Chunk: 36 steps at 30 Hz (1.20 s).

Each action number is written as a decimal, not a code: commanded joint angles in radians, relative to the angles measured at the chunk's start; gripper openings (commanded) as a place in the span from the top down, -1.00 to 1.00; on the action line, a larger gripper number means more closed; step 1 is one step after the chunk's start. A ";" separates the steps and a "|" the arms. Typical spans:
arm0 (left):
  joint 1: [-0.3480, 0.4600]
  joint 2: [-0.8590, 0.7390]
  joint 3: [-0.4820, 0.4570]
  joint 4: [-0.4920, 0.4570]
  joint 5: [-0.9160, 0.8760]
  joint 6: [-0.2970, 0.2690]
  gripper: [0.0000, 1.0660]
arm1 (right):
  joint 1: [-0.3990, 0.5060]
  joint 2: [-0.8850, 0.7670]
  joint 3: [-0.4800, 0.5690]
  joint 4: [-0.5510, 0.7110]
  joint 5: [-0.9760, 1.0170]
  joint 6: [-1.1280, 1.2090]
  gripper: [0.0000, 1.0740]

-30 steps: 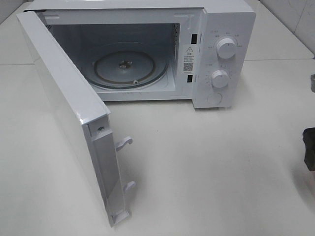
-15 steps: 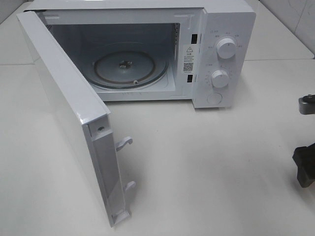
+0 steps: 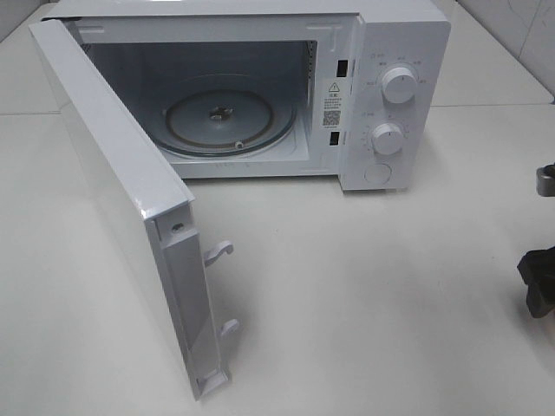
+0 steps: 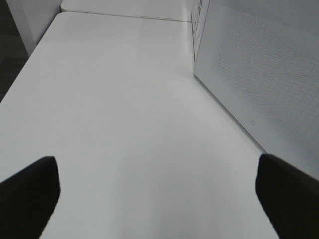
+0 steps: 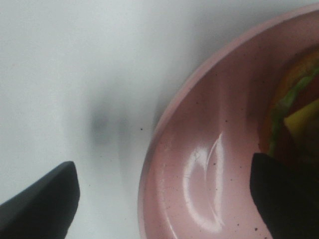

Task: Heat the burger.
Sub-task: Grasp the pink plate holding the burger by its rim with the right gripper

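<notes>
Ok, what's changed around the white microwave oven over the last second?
The right gripper, at the high view's right edge, slid down the picture, toward the near side of the white table; it took hold of nothing. The white microwave oven, its door swung open, and its glass turntable stayed put.

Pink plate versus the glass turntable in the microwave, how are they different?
The pink plate is opaque, glossy and speckled; the turntable is clear glass with a hub at its middle. The plate carries the burger; the turntable is bare. The plate sits out on the table; the turntable lies inside the open microwave. Both have rounded rims.
</notes>
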<state>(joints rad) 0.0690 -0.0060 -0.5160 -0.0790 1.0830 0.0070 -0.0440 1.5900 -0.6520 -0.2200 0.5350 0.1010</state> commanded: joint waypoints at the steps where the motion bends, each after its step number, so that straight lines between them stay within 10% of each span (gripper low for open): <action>1: -0.002 -0.012 0.002 -0.005 -0.016 0.002 -0.88 | -0.006 0.000 0.004 -0.001 -0.019 0.004 -0.54; 27: -0.002 -0.012 0.002 -0.005 -0.016 0.002 -0.88 | -0.006 0.124 0.038 0.003 -0.097 0.004 -0.42; 36: -0.002 -0.012 0.002 -0.005 -0.016 0.002 -0.88 | -0.006 0.124 0.038 -0.003 -0.092 0.023 0.47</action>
<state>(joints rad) 0.0690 -0.0060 -0.5160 -0.0790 1.0830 0.0070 -0.0440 1.7060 -0.6180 -0.2270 0.4420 0.1090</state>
